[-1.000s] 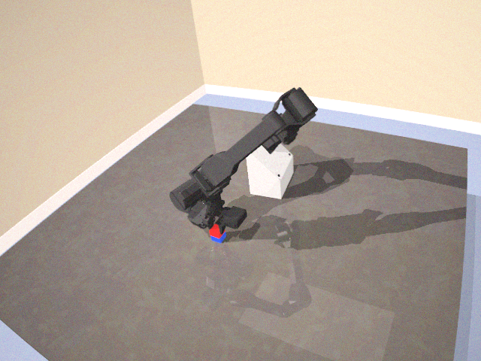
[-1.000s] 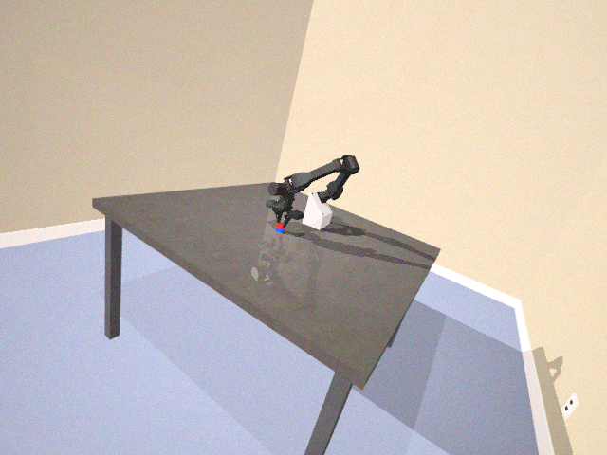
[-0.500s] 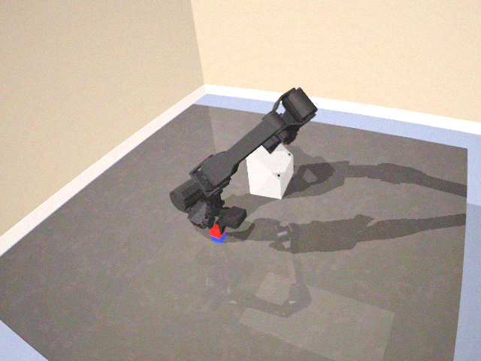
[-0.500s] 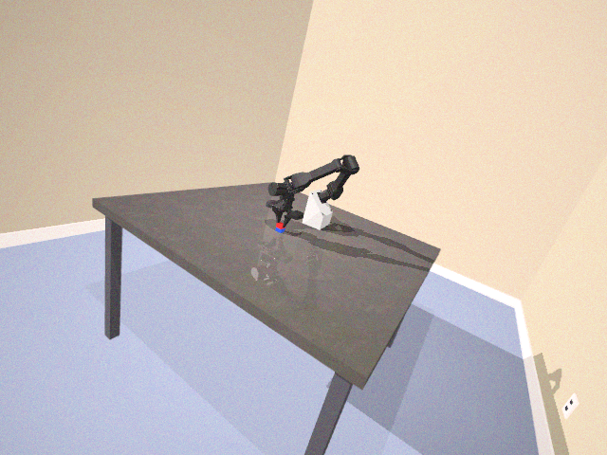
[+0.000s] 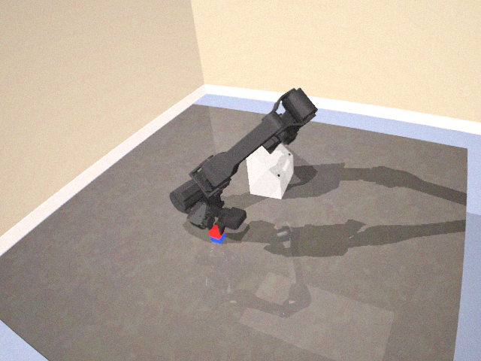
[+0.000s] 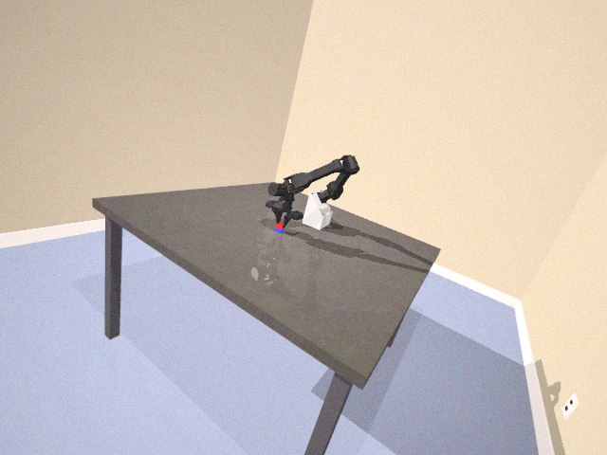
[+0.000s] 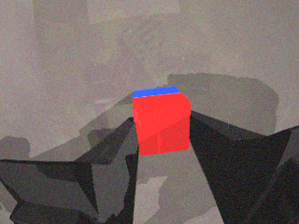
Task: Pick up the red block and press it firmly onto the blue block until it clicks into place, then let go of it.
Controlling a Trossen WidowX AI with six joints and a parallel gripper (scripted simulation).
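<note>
gripper (image 5: 218, 229) (image 6: 281, 225) (image 7: 163, 122) around one red block (image 5: 216, 232) (image 6: 279, 226) (image 7: 163, 125), one blue beneath

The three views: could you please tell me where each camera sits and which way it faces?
Top: high over the table, looking obliquely down; nearly the whole arm shows.
Exterior: farther back, facing table and walls; arm shows small.
Wrist: on the arm, looking past the end effector's fingers at the red block.
Top and exterior share the white base.

Grainy, fairly bright pictures, without strong blur. Two long dark shadows stretch across the glossy tabletop (image 5: 116, 241) (image 6: 220, 245) (image 7: 234, 37), away from the gripper (image 5: 217, 229) (image 6: 280, 225) (image 7: 163, 126); pale reflections gleam in front of it.
</note>
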